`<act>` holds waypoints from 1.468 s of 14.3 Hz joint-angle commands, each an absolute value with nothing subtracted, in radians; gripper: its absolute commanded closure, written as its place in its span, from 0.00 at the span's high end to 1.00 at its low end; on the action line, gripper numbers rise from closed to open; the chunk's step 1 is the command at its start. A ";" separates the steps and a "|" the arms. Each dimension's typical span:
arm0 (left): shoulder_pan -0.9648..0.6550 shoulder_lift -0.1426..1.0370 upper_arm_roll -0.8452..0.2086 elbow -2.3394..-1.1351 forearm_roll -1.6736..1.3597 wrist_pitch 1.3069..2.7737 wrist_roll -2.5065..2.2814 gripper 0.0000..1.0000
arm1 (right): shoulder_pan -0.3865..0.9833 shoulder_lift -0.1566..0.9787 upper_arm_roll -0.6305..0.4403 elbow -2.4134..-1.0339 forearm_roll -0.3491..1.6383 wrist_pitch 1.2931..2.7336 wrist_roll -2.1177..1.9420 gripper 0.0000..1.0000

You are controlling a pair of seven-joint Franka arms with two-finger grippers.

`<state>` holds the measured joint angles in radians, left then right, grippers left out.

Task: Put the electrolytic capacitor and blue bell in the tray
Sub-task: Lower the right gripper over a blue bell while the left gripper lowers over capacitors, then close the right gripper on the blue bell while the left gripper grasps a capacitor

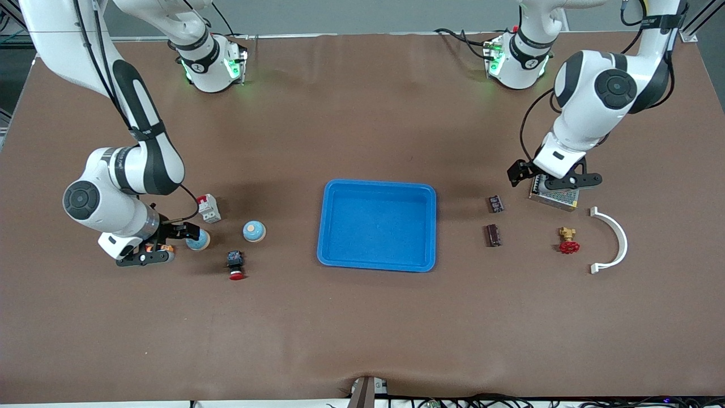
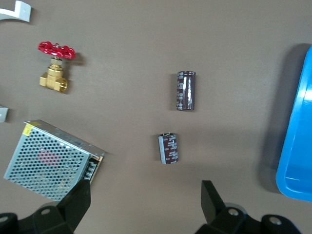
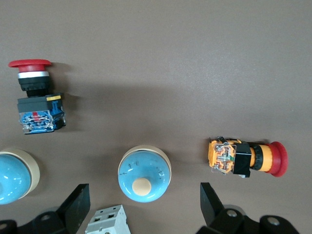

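Brown worktop carries everything, and the bright-blue tray sits at its middle with nothing in it.

Toward the left arm's end from the tray lie a perforated metal power supply, a white curved bracket, a brass valve with a red handwheel, and two dark electrolytic capacitors. The longer capacitor lies nearer the front camera than the shorter capacitor; both rest on their sides, apart from each other and close to the tray's short rim.

Toward the right arm's end from the tray are two blue bells. One blue bell stands closest to the tray; the second blue bell lies farther out, partly covered by the right arm. Beside them are a white breaker, a red push button on a black body, and an orange-bodied push button.

The left tool hangs over the power supply's edge, fingers spread wide, holding nothing. The right tool hangs over the second blue bell, likewise spread wide and holding nothing.
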<state>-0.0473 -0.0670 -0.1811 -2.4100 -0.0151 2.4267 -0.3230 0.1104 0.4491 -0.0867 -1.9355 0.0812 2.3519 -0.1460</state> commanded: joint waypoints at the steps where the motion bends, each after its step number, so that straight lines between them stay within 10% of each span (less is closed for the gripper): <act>1: -0.043 -0.058 -0.198 -2.438 -0.032 2.465 -0.344 1.00 | 0.104 0.465 -0.086 -1.956 0.086 2.394 -0.169 1.00; 21: -0.057 0.150 -0.213 -2.442 -0.031 2.686 -0.459 1.00 | 0.114 0.555 -0.086 -1.948 0.087 2.424 -0.169 1.00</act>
<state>-0.0546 0.1347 -0.2071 -2.4370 -0.0152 2.6497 -0.4468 0.1133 0.5405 -0.0862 -1.9544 0.0812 2.4118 -0.1587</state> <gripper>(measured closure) 0.000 0.000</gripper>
